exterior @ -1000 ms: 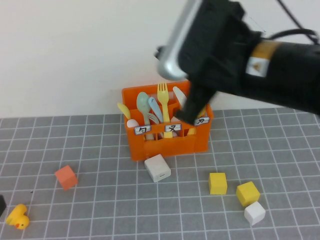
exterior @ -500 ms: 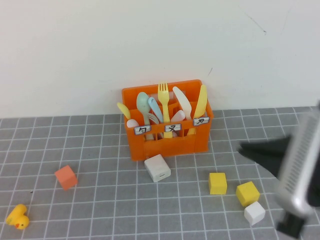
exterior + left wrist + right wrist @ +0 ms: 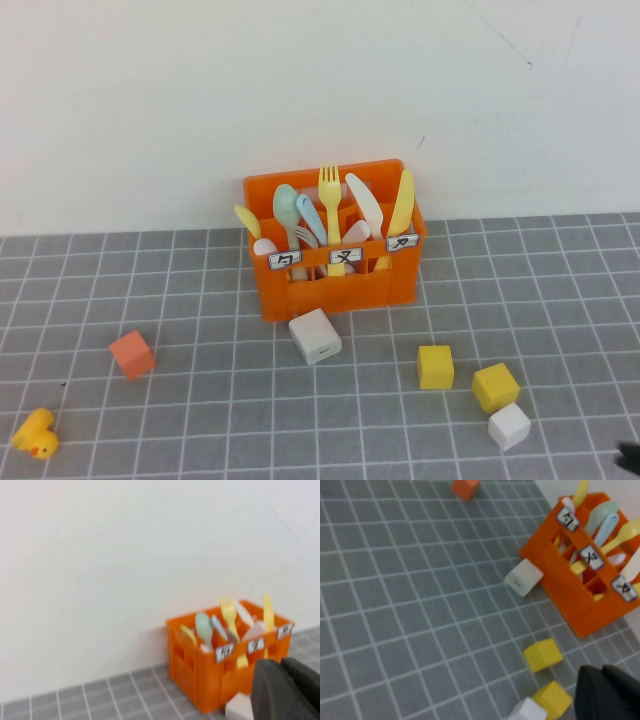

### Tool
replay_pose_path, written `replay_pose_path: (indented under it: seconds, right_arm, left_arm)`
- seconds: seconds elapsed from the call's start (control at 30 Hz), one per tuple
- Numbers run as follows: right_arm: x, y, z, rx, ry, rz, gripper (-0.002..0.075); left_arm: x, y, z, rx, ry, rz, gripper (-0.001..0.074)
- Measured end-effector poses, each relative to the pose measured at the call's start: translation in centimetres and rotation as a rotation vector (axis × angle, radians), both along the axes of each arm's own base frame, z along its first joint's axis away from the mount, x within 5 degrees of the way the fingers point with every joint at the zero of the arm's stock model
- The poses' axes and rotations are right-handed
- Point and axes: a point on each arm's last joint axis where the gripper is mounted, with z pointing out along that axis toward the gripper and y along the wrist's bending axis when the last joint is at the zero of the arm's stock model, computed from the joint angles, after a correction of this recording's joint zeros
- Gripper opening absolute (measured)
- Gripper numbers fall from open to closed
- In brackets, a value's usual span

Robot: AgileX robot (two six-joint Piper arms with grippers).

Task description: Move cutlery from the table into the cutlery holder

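Orange cutlery holder [image 3: 335,245] stands upright at the back of the grey table [image 3: 200,400], against the wall. Pale yellow fork [image 3: 327,205] sits tines-up in the holder's middle compartment. Light blue utensil [image 3: 311,220] is in the holder just left of the fork, beside a mint-green spoon [image 3: 286,207]; whether it shares the spoon's compartment is hard to tell from here. White knife [image 3: 364,205] and a yellow knife [image 3: 402,205] stand in the holder right of the fork.

White block [image 3: 315,336] lies just in front of the holder. Two yellow blocks [image 3: 436,366] and a small white cube [image 3: 509,426] sit front-right of the holder, orange-red block [image 3: 132,354] front-left, yellow duck [image 3: 35,434] further front-left.

Left gripper [image 3: 287,692] is front-left of the holder, facing it, fingers pressed together, holding nothing. Right gripper [image 3: 610,692] hangs front-right of the holder, to the right of the yellow blocks, fingers pressed together, empty.
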Motion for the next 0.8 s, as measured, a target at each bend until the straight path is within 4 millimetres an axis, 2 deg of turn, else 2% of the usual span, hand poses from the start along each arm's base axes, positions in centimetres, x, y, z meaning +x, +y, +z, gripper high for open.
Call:
replay_pose_path:
  seconds: [0.3,0.53,0.8]
  right_arm:
    - [-2.8,-2.6,-0.2,-0.05,0.059,0.013,-0.0001]
    - [-3.5,-3.2,-0.9,-0.108,0.162,-0.003,-0.0001]
    - [-3.7,-3.3,-1.2,-0.132,0.187,-0.002,-0.0001]
  left_arm:
    - [0.0,0.2,-1.2,0.043,0.122,0.022,-0.0001]
    - [-0.1,0.3,-1.5,0.056,0.157,0.028,-0.0001]
    - [-0.1,0.3,-1.5,0.056,0.157,0.028,-0.0001]
